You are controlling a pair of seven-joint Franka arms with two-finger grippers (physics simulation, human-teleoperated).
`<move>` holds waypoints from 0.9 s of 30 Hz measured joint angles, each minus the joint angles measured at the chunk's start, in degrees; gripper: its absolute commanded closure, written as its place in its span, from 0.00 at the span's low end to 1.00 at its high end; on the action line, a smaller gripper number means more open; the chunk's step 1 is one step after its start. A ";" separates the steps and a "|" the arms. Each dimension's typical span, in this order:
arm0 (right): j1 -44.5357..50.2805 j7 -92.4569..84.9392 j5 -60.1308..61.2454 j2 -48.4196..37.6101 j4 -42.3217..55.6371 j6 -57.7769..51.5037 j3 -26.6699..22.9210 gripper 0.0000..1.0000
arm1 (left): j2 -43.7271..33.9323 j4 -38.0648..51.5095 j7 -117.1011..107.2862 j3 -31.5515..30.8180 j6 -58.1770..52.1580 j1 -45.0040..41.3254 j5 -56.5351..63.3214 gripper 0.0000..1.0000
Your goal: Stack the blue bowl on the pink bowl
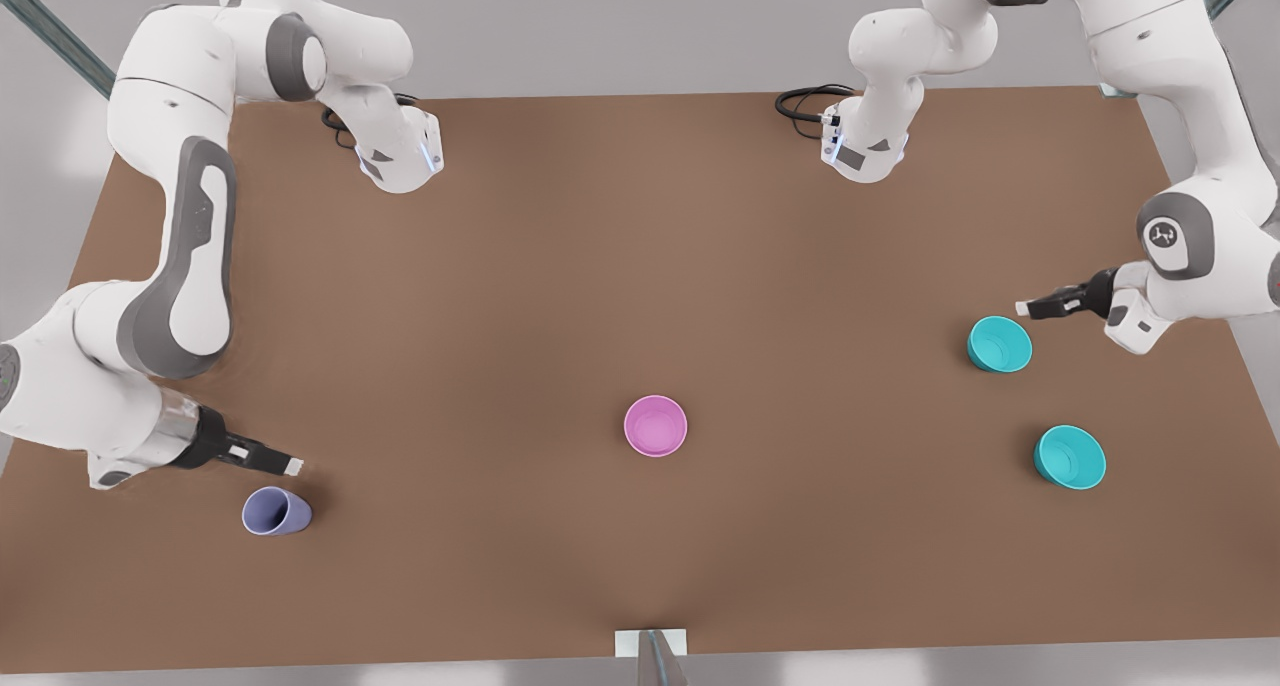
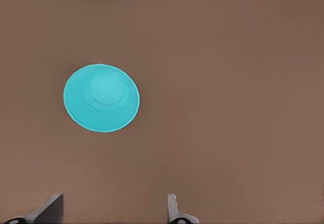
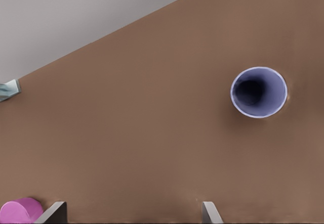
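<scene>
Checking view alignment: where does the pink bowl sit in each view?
Front view: pink bowl, middle of the table.
Right wrist view: cut off by the frame, beside the right gripper.
Left wrist view: a teal bowl instead.
Shared landmark: lavender cup, front and right wrist views.

Bright, even, diffuse light over the table (image 1: 560, 266); faint soft shadows, no glare, slightly smeared render texture.

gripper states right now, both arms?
Left gripper: open, empty, beside the blue bowl.
Right gripper: open, empty, near the lavender cup.
</scene>
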 measured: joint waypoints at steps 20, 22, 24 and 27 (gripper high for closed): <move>-0.72 -12.61 -18.40 -17.14 -13.92 -16.66 0.30 0.00 | 14.14 -10.11 22.36 1.96 31.29 5.15 -14.71 0.00; -0.52 -13.25 -18.43 -16.93 -13.93 -16.82 0.31 0.00 | 14.38 -10.10 23.65 1.67 31.54 5.13 -14.83 0.20; -0.60 -13.82 -18.45 -16.61 -13.87 -16.93 0.31 0.00 | 14.58 -10.08 24.76 1.35 31.72 5.11 -14.90 0.40; -1.00 -14.58 -18.41 -16.44 -13.89 -17.06 0.31 0.00 | 14.69 -10.08 26.09 0.71 31.79 5.00 -14.98 0.47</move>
